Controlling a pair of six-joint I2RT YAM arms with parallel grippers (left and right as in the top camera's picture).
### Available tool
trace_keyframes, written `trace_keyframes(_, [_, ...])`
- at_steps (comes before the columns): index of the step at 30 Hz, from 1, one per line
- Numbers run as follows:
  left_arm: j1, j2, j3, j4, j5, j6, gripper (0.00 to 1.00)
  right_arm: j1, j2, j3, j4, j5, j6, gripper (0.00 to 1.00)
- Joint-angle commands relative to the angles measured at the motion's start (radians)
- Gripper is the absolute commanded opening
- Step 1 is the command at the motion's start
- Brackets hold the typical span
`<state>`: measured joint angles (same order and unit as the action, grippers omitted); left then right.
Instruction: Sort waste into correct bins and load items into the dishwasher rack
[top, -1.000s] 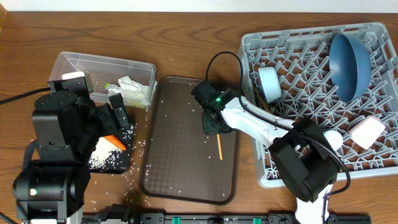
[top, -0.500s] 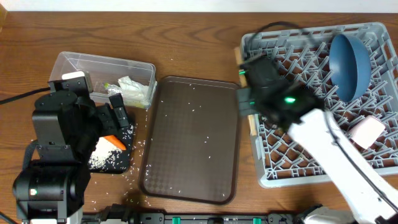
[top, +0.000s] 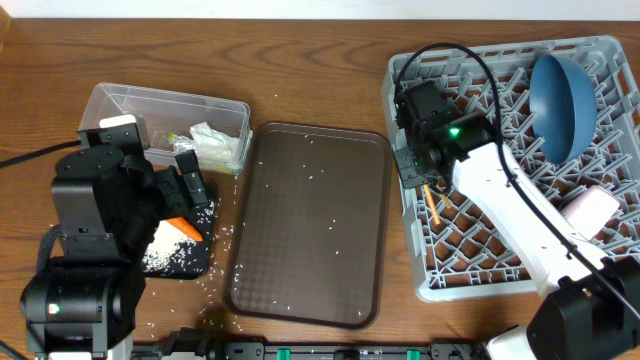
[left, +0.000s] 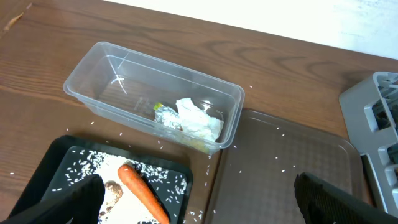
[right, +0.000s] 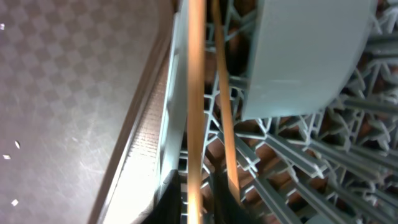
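Waste sorted on the table: at 10 o'clock, a clear tub (left: 118, 71) holds crumpled white paper (left: 199, 121) and a green-yellow wrapper (left: 163, 113). At 8 o'clock, a black tray (left: 59, 157) carries a carrot piece (left: 142, 193), a brown lump (left: 112, 188) and rice (left: 115, 165). Stray grains dot the brown serving tray (top: 300, 250) at centre.

At 3 o'clock, the dishwasher rack (top: 470, 270) holds a dark blue dish (top: 560, 92) on edge toward its 1 o'clock corner and a pink cup (top: 592, 210) toward 4 o'clock.

The right gripper (right: 194, 186), at the rack's 9 o'clock edge, pinches a wooden stick (right: 194, 81). A second stick (right: 225, 130) and a light blue cup (right: 305, 56) sit just beside it.

The left gripper (left: 199, 193) hangs spread wide near the black tray.
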<state>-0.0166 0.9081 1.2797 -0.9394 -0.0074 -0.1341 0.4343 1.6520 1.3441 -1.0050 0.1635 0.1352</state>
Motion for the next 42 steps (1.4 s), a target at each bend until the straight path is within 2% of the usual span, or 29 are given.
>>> trace_keyframes(1, [0.004,-0.001,0.002,-0.003,-0.008,-0.009,0.98,-0.002,-0.013,-0.002,-0.001,-0.01,0.01,0.27])
trace_keyframes(5, [0.004,-0.001,0.002,-0.003,-0.008,-0.009,0.98,-0.003,-0.05,-0.002,-0.018,-0.004,0.076,0.27])
trace_keyframes(7, [0.004,-0.001,0.002,-0.003,-0.008,-0.009,0.98,-0.003,-0.074,-0.002,-0.041,0.013,0.105,0.18])
trace_keyframes(8, [0.004,-0.001,0.002,-0.003,-0.008,-0.009,0.98,-0.005,-0.089,-0.002,-0.064,0.025,0.122,0.04])
trace_keyframes(9, [0.004,-0.001,0.002,-0.003,-0.008,-0.009,0.98,-0.007,-0.095,-0.002,-0.078,0.029,0.132,0.01])
trace_keyframes(14, [0.004,-0.001,0.002,-0.003,-0.008,-0.009,0.98,-0.024,-0.096,-0.027,-0.157,0.035,0.141,0.01])
trace_keyframes(15, [0.004,-0.001,0.002,-0.003,-0.008,-0.009,0.98,-0.026,-0.096,-0.043,-0.154,0.035,0.14,0.05])
trace_keyframes(16, [0.004,-0.001,0.002,-0.003,-0.008,-0.009,0.98,-0.028,-0.096,-0.057,-0.148,0.036,0.136,0.2])
trace_keyframes(17, [0.004,-0.001,0.002,-0.003,-0.008,-0.009,0.98,-0.029,-0.096,-0.074,-0.138,0.037,0.128,0.4])
trace_keyframes(18, [0.004,-0.001,0.002,-0.002,-0.008,-0.009,0.98,-0.029,-0.096,-0.093,-0.127,0.043,0.127,0.46])
trace_keyframes(21, [0.004,-0.001,0.002,-0.003,-0.008,-0.009,0.98,-0.04,-0.096,-0.144,-0.087,0.049,0.127,0.36])
trace_keyframes(26, [0.004,-0.001,0.002,-0.003,-0.008,-0.009,0.98,-0.069,-0.096,-0.2,-0.043,0.042,0.127,0.31])
trace_keyframes(29, [0.004,-0.001,0.002,-0.003,-0.008,-0.009,0.98,-0.074,-0.096,-0.211,-0.03,0.009,0.125,0.21])
trace_keyframes(32, [0.004,-0.001,0.002,-0.003,-0.008,-0.009,0.98,-0.07,-0.099,-0.206,-0.023,-0.043,0.1,0.15])
trace_keyframes(37, [0.004,-0.001,0.002,-0.003,-0.008,-0.009,0.98,-0.067,-0.133,-0.177,-0.016,-0.182,0.026,0.11])
trace_keyframes(38, [0.004,-0.001,0.002,-0.003,-0.008,-0.009,0.98,-0.067,-0.145,-0.173,-0.016,-0.19,0.024,0.13])
trace_keyframes(39, [0.004,-0.001,0.002,-0.003,-0.008,-0.009,0.98,-0.067,-0.154,-0.172,-0.016,-0.182,0.024,0.2])
trace_keyframes(40, [0.004,-0.001,0.002,-0.002,-0.008,-0.009,0.98,-0.067,-0.169,-0.172,-0.023,-0.153,0.034,0.38])
trace_keyframes(42, [0.004,-0.001,0.002,-0.003,-0.008,-0.009,0.98,-0.067,-0.197,-0.171,-0.029,-0.117,0.051,0.45])
